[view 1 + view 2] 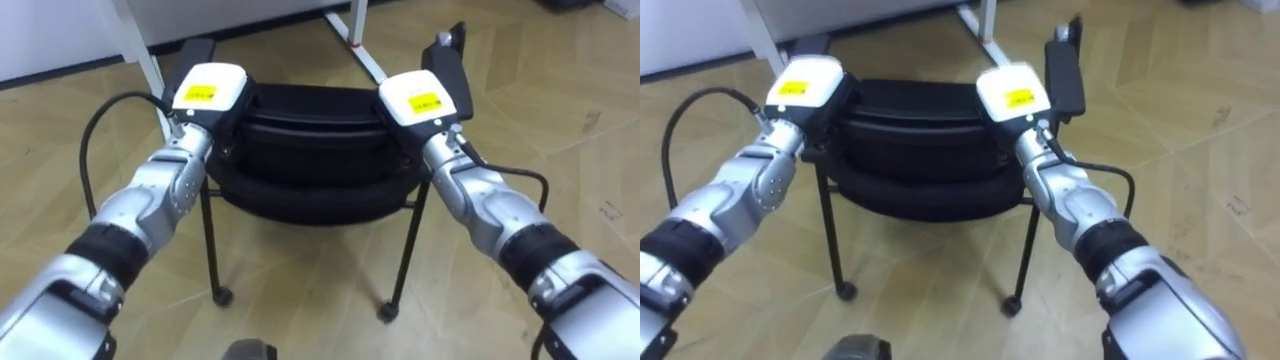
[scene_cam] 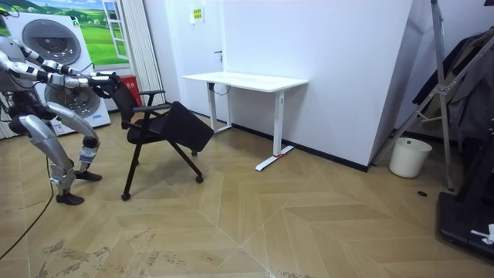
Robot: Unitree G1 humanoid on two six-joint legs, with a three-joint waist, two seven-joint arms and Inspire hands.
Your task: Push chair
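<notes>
Chair point(image 1: 300, 190): black, tilted, before me.
Left robot hand point(image 1: 208, 92): mine, on chair back; I cannot tell its grip.
Right robot hand point(image 1: 425, 98): at other end; grip likewise hidden.

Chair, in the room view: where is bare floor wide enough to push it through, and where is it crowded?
Widest bare floor: in front of the desk, between the chair and the bucket. Under the desk, the gap between its legs is narrower. Crowded: by the washing machine at the room view's left, and by the rack at its right.
</notes>
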